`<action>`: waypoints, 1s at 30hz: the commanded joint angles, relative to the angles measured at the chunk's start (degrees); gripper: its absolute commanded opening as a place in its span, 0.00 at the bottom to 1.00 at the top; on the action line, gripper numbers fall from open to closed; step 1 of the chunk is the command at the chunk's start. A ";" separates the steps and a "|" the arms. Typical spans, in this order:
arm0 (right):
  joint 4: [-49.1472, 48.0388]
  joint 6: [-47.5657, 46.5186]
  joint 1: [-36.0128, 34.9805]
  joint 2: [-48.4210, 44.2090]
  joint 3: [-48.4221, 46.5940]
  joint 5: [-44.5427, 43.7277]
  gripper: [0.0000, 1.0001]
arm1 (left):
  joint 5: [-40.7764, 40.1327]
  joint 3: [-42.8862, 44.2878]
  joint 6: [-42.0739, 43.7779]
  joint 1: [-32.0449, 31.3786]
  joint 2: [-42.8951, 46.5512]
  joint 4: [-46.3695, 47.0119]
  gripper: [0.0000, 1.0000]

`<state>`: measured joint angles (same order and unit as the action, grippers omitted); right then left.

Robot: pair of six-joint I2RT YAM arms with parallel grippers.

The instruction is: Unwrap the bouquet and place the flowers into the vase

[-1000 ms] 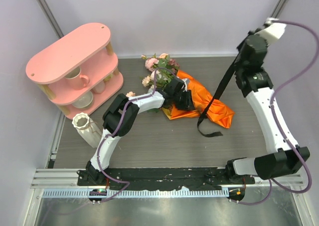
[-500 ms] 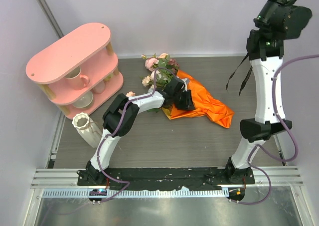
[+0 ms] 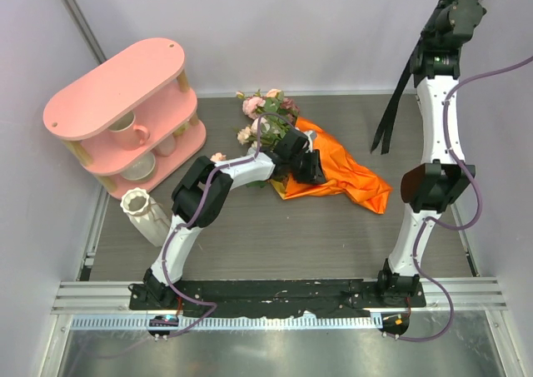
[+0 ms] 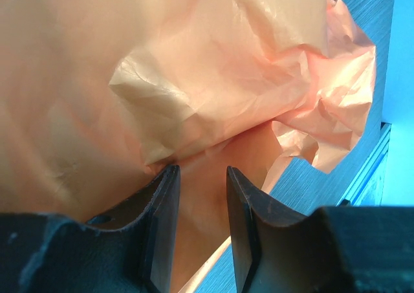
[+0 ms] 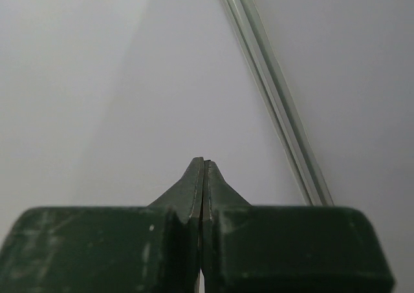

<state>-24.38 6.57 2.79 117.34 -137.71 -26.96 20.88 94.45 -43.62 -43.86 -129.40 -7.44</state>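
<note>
Bouquet: the bouquet (image 3: 321, 148) lies on its side on the surface (image 3: 275, 235), with the blooms toward the back wall and the wrapped end toward the right arm.
Flowers: the flowers (image 3: 265, 111), pink, cream and peach with green leaves, stick out of the bouquet's far end and are not in the vase.
Wrapper: the orange sheet (image 3: 354, 177) is crumpled and spread loosely at the bouquet's near end, with folds standing up off the surface.
Left tool: the left tool (image 4: 200, 170) is down on the bouquet's middle. Its fingers (image 4: 169, 183) stand a narrow gap apart and orange sheet fills the gap. I cannot tell whether it is pinching the sheet or only straddling it.
Right tool: the right tool (image 5: 202, 160) is closed, its tips pressed flat together, high above the bouquet and facing a pale wall.
Ribbon: the black ribbon (image 3: 393, 111) is off the bouquet and dangles in the air from up by the right tool. Its loose end hangs beyond the bouquet's wrapped end. The pinch itself cannot be seen.
Vase: the vase (image 3: 146, 210) stands upright and well apart from the bouquet, on the left arm's side and closer to the arm bases.
Shelf: the pink shelf (image 3: 117, 81), holding white cups, stands behind the vase, toward the back wall.
</note>
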 commanded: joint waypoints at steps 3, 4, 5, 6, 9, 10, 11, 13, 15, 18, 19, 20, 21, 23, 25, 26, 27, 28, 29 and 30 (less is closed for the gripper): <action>-6.11 3.80 2.92 0.34 -4.05 0.86 0.01 | 0.21 -0.32 -1.03 0.18 -0.94 2.17 0.39; -6.29 4.41 3.27 1.65 -5.36 0.86 0.01 | 0.47 -0.32 -0.86 0.17 -0.85 2.17 0.39; -6.29 4.94 4.15 2.27 -6.16 0.94 0.01 | 0.39 -0.41 -0.86 0.09 -0.85 2.17 0.39; -6.55 5.21 4.42 2.98 -6.95 1.12 0.01 | 0.39 -0.50 -0.60 0.00 -0.76 2.17 0.39; -7.34 5.91 5.21 5.35 -8.80 1.73 0.01 | 0.30 -0.24 -0.33 0.00 -0.94 1.56 0.39; -7.26 6.17 5.47 5.97 -9.33 2.00 0.01 | 0.30 -0.06 -0.33 0.00 -0.94 1.55 0.39; -7.35 7.05 5.65 7.19 -9.42 2.09 0.01 | 0.30 0.03 -0.33 0.00 -1.02 1.55 0.39; -7.00 7.49 6.00 8.43 -9.25 2.61 0.01 | 0.47 0.12 -0.94 0.00 -1.29 2.17 0.39; -6.65 8.63 6.18 10.10 -8.63 3.58 0.01 | 0.82 0.73 -1.38 0.00 -1.73 2.52 0.39; -6.47 10.04 6.00 11.15 -5.30 4.46 0.01 | 1.09 1.52 -2.26 0.00 -2.52 3.05 0.40; -6.82 10.04 5.74 11.16 -2.50 4.46 0.01 | 1.09 1.78 -2.52 -0.09 -2.78 3.22 0.39; -7.17 10.04 5.65 11.07 -0.74 4.63 0.01 | 1.09 1.96 -2.61 -0.09 -2.87 3.05 0.40; -8.13 9.87 5.56 10.55 1.28 4.64 0.01 | 1.18 1.96 -2.61 -0.09 -2.87 3.13 0.40; -9.19 10.48 5.47 9.41 8.31 4.29 0.01 | 1.09 2.05 -2.70 -0.09 -2.96 3.22 0.40; -10.42 11.79 5.47 7.57 16.19 3.58 0.01 | 0.91 2.14 -2.70 -0.09 -2.96 3.05 0.40; -11.03 12.41 5.65 6.77 19.03 3.32 0.01 | 1.00 2.22 -2.70 -0.09 -3.13 2.87 0.40; -11.73 13.55 5.91 5.98 21.93 3.23 0.01 | 1.00 2.40 -2.70 -0.09 -3.14 2.87 0.40; -11.65 17.39 6.35 5.01 27.09 4.10 0.01 | 1.00 2.40 -2.70 -0.09 -3.14 2.87 0.40; -11.91 19.25 7.66 4.83 29.23 4.98 0.01 | 1.00 2.31 -2.70 -0.09 -3.14 2.78 0.40; -11.57 20.75 8.19 4.92 30.82 6.03 0.01 | 1.09 2.23 -2.70 -0.09 -3.14 2.78 0.40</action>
<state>-32.08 19.49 8.80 127.57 -113.97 -22.50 22.15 95.44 -46.33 -43.90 -131.11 -5.37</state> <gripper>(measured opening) 0.027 0.395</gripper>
